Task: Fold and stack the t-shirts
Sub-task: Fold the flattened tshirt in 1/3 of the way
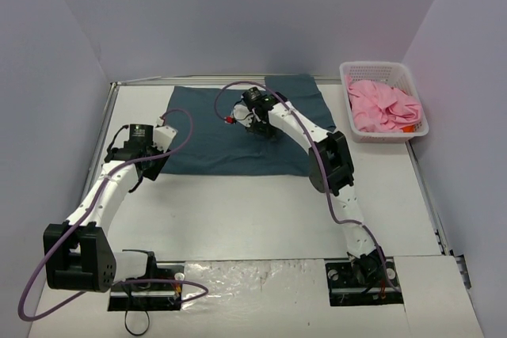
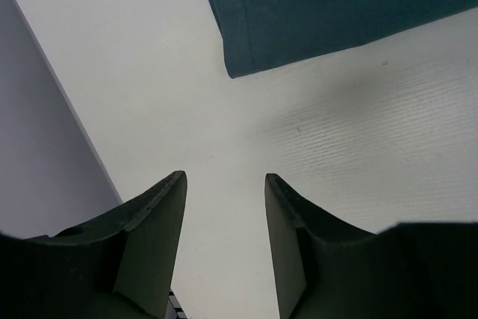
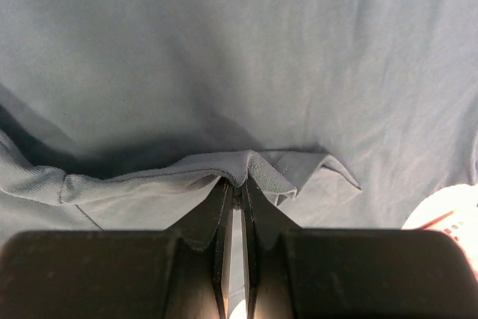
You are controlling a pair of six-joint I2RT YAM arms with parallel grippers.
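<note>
Right hand (image 3: 237, 184) pinches teal t-shirt (image 3: 239, 57) fold, tips hidden.

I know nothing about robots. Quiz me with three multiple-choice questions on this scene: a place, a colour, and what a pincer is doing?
1. Where is the crumpled pink cloth t-shirt? A) draped over the robot B) in the white plastic lattice basket C) on the wall
2. What colour is the large cloth t-shirt lying flat? A) dark teal-blue B) yellow C) white
3. What is the right pincer doing? A) wide open, empty B) shut on a fold of the flat shirt C) gripping the basket
Answers: B, pink cloth fills the basket; A, every view shows teal; B, the wrist view shows it pinching a raised hem.
</note>
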